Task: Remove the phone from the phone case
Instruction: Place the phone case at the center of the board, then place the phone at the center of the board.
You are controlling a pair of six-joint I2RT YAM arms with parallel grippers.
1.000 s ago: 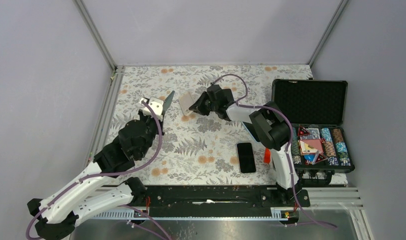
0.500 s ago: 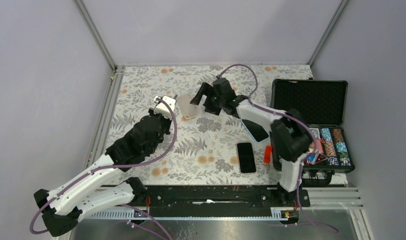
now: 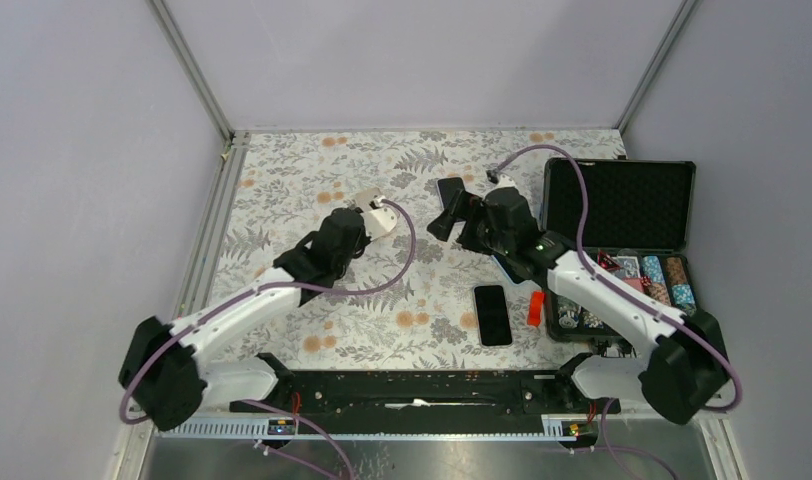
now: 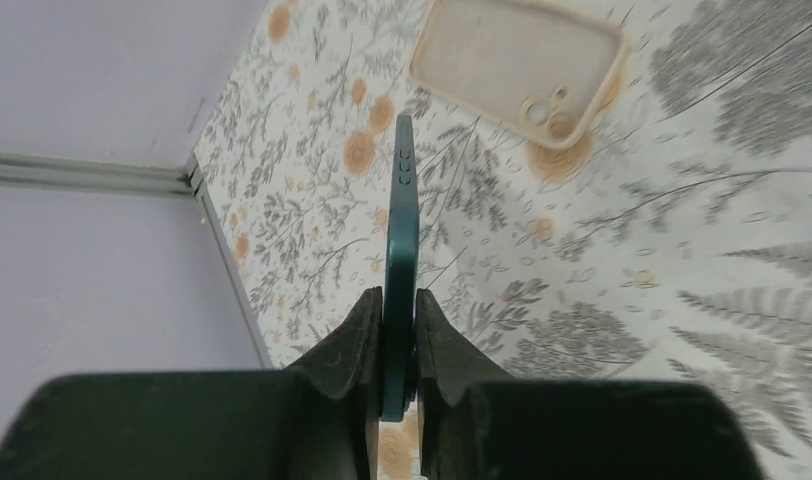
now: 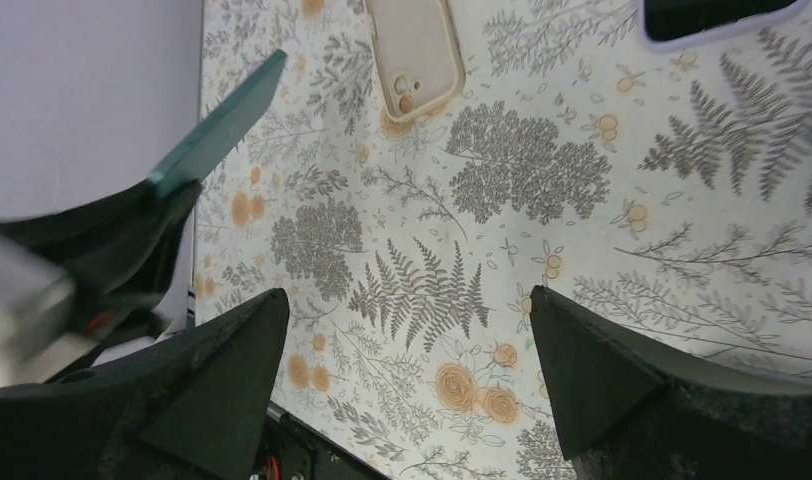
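White arms (image 3: 232, 315) with black joints (image 3: 327, 250) trail purple cables (image 3: 413, 243).

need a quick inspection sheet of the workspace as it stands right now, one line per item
surface: floral tablecloth, flat, no spills seen
job's things: dark green phone out of its case, held edge-on above the cloth; beige phone case empty, lying flat on the cloth
clutter: black phone; red object; open poker chip case; phone in a pale case
grippers: left gripper shut on the dark green phone; right gripper open, holding nothing
cables: purple cables loop off both arms, no snag seen
surroundings: grey walls, metal frame posts
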